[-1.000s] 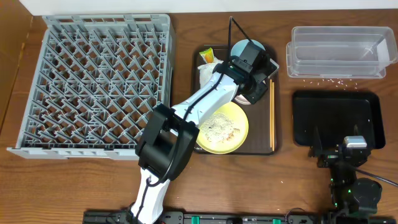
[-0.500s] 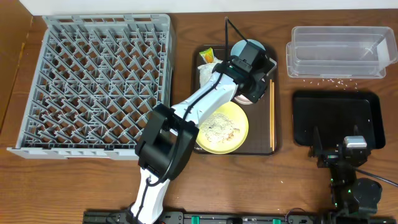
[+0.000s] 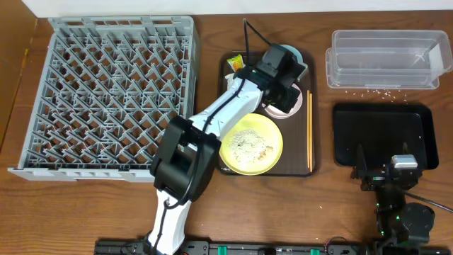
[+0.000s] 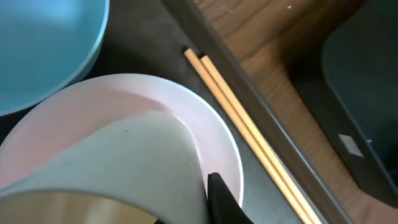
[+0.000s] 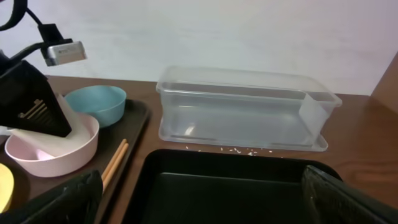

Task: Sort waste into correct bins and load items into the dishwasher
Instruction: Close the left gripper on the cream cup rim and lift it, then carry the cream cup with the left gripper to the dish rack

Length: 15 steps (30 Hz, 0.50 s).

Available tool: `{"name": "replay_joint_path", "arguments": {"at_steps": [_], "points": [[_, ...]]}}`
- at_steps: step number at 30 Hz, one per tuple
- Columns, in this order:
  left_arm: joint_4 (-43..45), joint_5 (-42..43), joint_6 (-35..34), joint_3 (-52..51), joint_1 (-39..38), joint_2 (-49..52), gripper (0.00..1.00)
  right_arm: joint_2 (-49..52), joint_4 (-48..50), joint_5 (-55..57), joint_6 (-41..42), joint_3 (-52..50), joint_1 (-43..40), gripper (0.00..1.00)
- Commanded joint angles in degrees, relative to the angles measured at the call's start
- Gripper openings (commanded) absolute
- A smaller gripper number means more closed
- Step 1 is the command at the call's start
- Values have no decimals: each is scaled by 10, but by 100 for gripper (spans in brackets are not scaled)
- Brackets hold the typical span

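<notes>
One grey dish rack [image 3: 106,99] fills the left, its right edge near the one brown serving tray [image 3: 294,142]. A strip of table wood separates that tray from two bins, the clear tub [image 3: 386,60] far right and the black tray [image 3: 386,134] nearer. On the serving tray are one yellow plate [image 3: 274,157] of crumbs [image 3: 248,142], one blue bowl [image 4: 43,43], one pink bowl [image 4: 155,99] and two chopsticks [image 4: 249,130] along its right edge. The left gripper [image 3: 285,99] is clamped on one thin white napkin [image 4: 112,162] inside the pink bowl. The right gripper [image 5: 199,193] gapes wide over the black tray's near edge, holding nothing.
</notes>
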Motion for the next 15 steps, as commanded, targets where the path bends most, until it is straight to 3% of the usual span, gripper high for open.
{"name": "replay_joint_path", "arguments": {"at_steps": [1,15], "points": [[5,42,-12,-3,13,-25,8,-3,-2,-2,-9,-1,-5,99],[10,44,-40,-3,28,-86,8,-3,-2,-2,-9,-1,-5,99]]}}
